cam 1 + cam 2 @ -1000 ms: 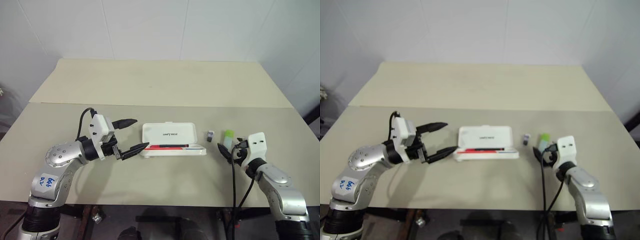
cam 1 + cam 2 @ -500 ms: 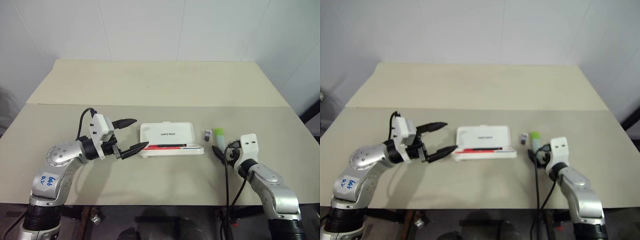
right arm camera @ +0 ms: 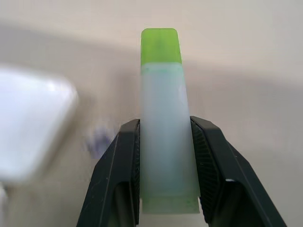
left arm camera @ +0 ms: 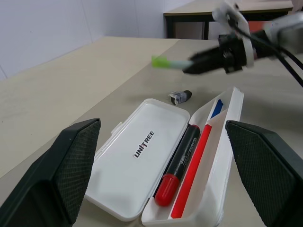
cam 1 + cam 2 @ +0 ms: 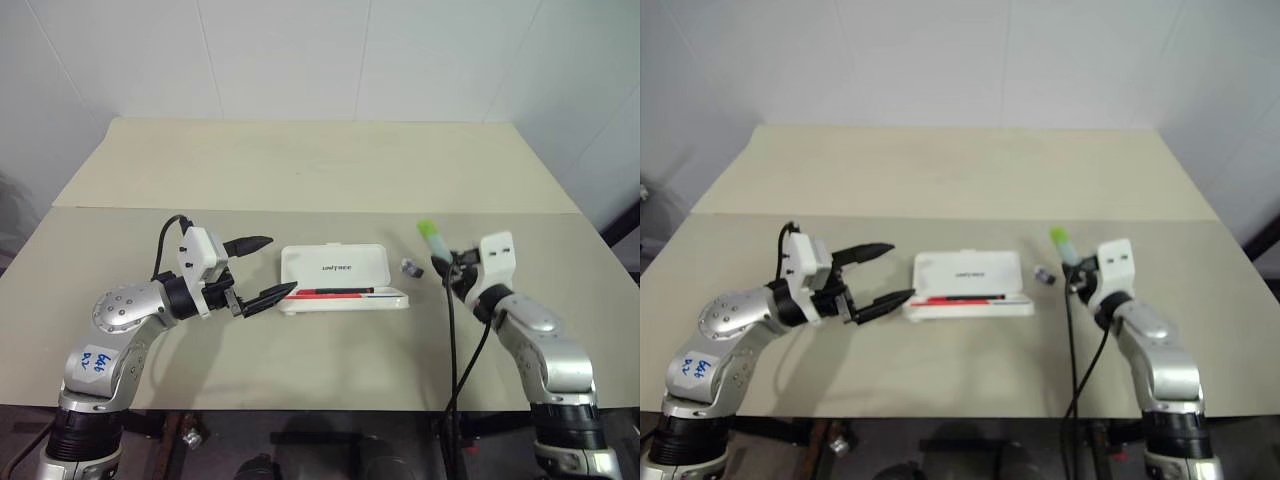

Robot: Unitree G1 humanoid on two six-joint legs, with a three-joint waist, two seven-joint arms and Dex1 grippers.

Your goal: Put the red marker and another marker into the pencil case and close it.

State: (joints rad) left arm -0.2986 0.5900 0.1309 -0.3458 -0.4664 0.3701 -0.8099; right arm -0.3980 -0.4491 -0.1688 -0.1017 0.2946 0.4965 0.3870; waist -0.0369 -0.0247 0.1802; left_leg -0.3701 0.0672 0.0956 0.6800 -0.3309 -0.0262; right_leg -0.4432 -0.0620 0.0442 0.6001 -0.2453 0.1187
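The white pencil case (image 5: pixel 335 266) lies open at mid table, its lid flat behind the tray. Inside the tray rests the red marker (image 4: pixel 178 167), black barrel with a red cap. My left gripper (image 5: pixel 262 271) hovers open just left of the case, nothing between its fingers. To the right of the case, my right gripper (image 5: pixel 443 266) is shut on the pale green marker (image 3: pixel 164 127), holding it lifted off the table with its bright green cap (image 5: pixel 427 227) pointing up and away.
A small dark grey stubby object (image 5: pixel 411 267) lies on the table between the case and my right gripper. A seam crosses the table behind the case, and a black cable (image 5: pixel 452 345) hangs from the right arm.
My right gripper closed on the green marker where it lay and lifted it up off the table, a little toward the case. The left arm stayed still.
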